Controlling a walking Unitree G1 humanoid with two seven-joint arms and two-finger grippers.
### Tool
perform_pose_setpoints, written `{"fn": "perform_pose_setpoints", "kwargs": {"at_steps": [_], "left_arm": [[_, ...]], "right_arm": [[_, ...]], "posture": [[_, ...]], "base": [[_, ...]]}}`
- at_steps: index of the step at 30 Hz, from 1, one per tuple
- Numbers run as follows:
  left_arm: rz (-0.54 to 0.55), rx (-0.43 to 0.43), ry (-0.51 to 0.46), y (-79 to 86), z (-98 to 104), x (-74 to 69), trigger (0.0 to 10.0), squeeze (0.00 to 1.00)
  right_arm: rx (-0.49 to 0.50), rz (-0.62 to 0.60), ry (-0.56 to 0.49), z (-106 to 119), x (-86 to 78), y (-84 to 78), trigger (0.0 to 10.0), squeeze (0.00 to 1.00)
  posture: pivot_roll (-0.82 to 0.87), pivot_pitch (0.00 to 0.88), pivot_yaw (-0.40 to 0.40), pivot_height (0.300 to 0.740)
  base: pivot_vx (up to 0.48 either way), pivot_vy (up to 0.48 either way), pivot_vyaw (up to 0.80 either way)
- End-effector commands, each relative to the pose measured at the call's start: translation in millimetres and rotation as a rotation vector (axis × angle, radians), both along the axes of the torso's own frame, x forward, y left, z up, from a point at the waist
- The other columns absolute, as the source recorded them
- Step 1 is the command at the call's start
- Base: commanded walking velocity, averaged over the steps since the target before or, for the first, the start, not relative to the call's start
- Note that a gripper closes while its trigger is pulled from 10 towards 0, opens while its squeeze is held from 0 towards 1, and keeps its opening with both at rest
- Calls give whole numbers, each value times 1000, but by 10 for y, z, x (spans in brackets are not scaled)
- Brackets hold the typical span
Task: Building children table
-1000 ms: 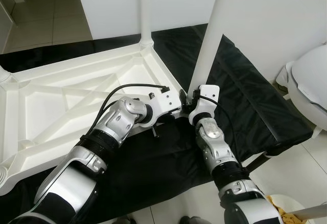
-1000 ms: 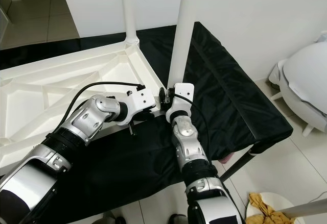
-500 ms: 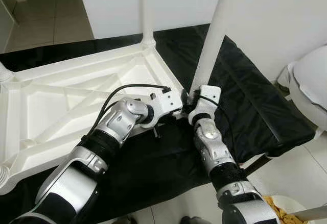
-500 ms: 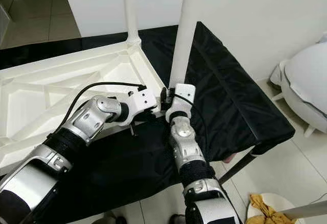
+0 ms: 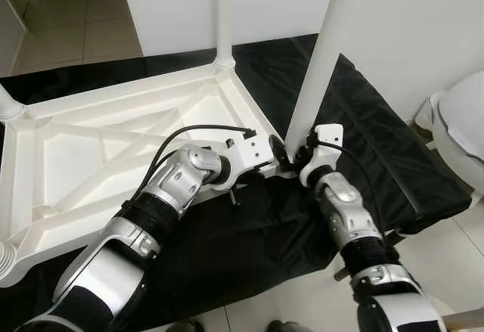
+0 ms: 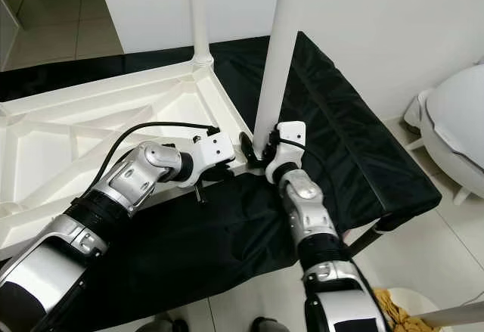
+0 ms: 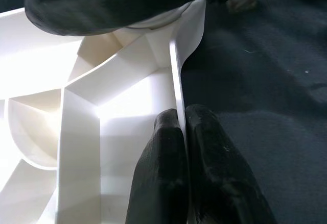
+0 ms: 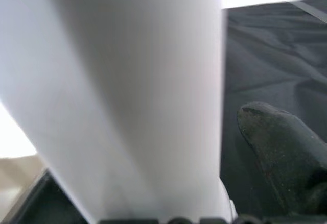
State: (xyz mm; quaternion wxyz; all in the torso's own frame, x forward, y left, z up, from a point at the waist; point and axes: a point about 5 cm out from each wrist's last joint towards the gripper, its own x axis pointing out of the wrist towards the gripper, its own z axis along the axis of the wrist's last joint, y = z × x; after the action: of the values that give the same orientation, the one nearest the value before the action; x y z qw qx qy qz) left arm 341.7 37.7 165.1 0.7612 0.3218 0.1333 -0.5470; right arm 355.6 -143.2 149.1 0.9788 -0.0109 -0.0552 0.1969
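Plastic, stiff and probably light: the upturned table (image 5: 113, 143) lies on a black cloth (image 5: 249, 234). The left claw (image 7: 184, 127) pinches its thin near-corner rim; the right claw (image 6: 261, 150) is open around the smooth, slippery leg (image 6: 274, 52) low at that corner's socket, the sensible place to hold.

Silver arms, black cables, white wrists

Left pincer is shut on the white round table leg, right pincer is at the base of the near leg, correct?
Not quite. The left pincer is shut on the thin rim wall of the upturned white plastic tabletop, not on a leg; the left wrist view shows its fingers either side of that wall. The right pincer is indeed at the base of the near white round table leg.
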Motion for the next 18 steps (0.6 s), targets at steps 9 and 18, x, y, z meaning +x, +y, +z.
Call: {"fn": "perform_pose_setpoints", "kwargs": {"at_steps": [9,18], "left_arm": [[-28,51,8,97,-4,-2,10000,0],[-29,54,7,98,4,0,10000,0]], "right_arm": [[-113,231,74,-193,-141,-243,10000,0],[-98,364,153,-326,-216,-230,10000,0]], "posture": [[-54,46,46,740],[-49,41,44,740]], "base": [[0,0,0],[0,0,0]]}}
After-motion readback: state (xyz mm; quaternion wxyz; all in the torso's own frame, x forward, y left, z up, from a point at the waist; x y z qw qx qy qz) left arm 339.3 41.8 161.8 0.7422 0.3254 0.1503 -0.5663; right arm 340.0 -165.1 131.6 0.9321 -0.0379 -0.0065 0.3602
